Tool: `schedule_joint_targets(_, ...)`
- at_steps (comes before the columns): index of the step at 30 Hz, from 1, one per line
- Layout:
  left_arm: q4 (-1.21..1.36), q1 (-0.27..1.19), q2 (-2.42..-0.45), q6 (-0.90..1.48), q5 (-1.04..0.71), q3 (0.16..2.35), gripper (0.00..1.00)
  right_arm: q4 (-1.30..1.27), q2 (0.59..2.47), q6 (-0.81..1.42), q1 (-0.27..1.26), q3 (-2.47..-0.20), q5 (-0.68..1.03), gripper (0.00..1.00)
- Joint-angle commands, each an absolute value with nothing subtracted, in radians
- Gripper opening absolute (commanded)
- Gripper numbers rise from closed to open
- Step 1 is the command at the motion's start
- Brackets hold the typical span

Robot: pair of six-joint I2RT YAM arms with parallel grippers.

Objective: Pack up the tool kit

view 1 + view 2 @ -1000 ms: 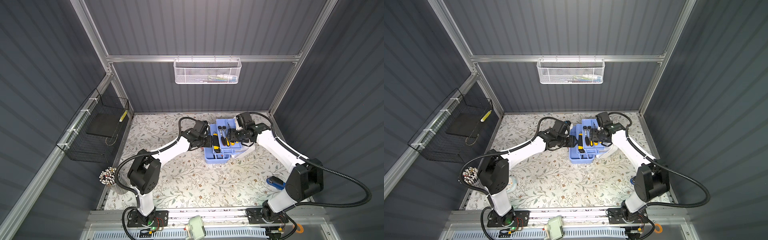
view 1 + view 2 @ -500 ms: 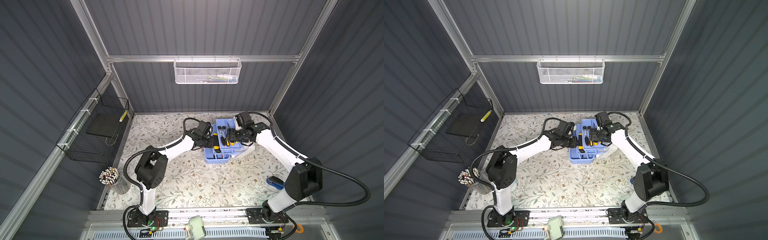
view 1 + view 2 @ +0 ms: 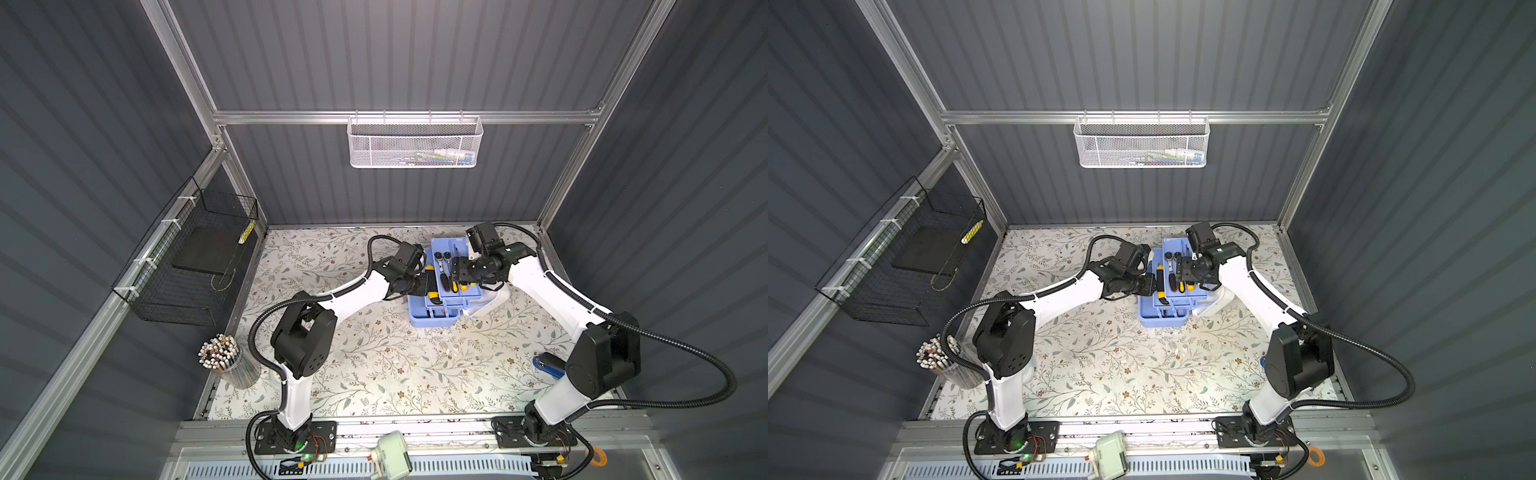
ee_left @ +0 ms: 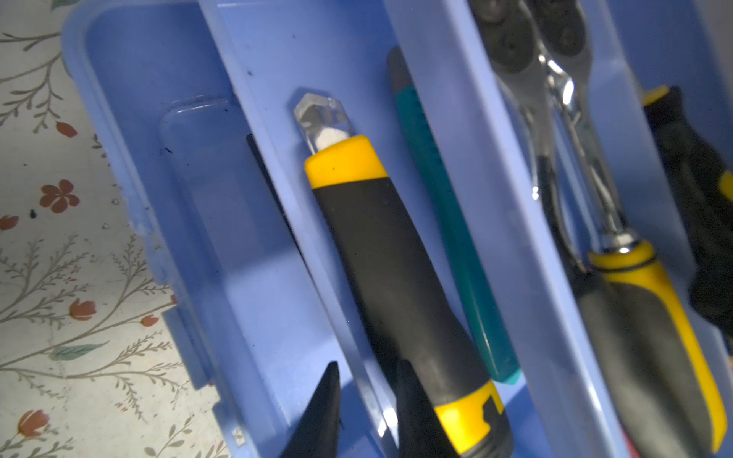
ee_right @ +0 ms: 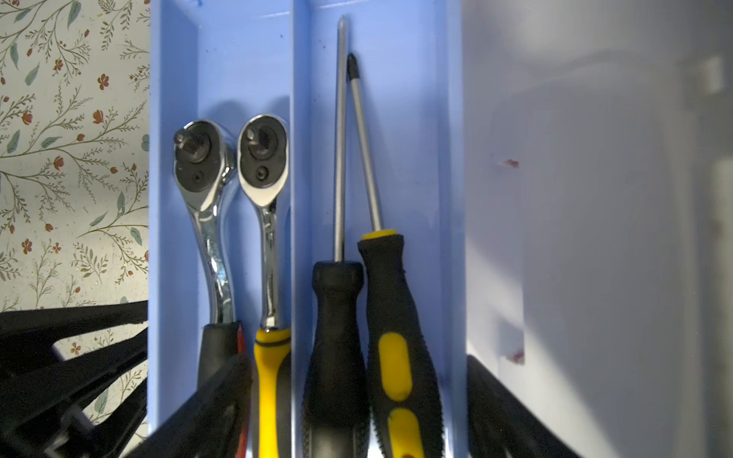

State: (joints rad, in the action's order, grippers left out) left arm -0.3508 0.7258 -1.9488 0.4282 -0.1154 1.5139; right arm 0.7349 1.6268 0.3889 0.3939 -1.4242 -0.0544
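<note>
Pinching the knife tray [image 4: 309, 39] wall, the left gripper [image 4: 367, 368] is closed on it; the tool box [image 3: 432, 322] lies near mid-frame, long axis up the frame, the right gripper [image 5: 357, 363] open above the screwdrivers [image 5: 396, 317].

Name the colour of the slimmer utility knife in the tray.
The knife is teal; left wrist view.

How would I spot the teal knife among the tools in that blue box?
Find the blue tool box on the flowered table. In the slot of its tray on the side of the left arm two knives lie side by side: the teal knife is the slim one, the other knife fatter, black with yellow ends.
</note>
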Motion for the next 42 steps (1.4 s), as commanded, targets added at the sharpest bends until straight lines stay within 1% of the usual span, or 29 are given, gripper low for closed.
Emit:
schedule_joint_targets(1,-0.394,0.721,-1.987,0.404,-0.092,1.517,0.26,0.707,1.627,0.374,0.416,-1.494,-0.038,0.83)
schedule_joint_targets(12,-0.394,0.716,-1.991,0.41,-0.095,1.503,0.24,0.727,1.616,0.362,0.424,-1.551,-0.048,0.87)
schedule_joint_targets(18,-0.396,0.716,-1.99,0.409,-0.095,1.503,0.25,0.728,1.568,0.36,0.424,-1.57,-0.056,0.9)
schedule_joint_targets(24,-0.396,0.715,-1.992,0.412,-0.1,1.506,0.24,0.711,1.466,0.299,0.39,-1.537,-0.136,0.99)
schedule_joint_targets(32,-0.394,0.715,-1.989,0.415,-0.103,1.505,0.24,0.613,1.334,0.316,0.165,-1.333,0.061,0.99)
schedule_joint_targets(37,-0.392,0.715,-1.991,0.419,-0.107,1.509,0.25,0.569,1.31,0.328,0.095,-1.228,0.126,0.99)
schedule_joint_targets(42,-0.392,0.715,-1.991,0.42,-0.11,1.509,0.25,0.51,1.315,0.361,0.065,-1.152,0.204,0.99)
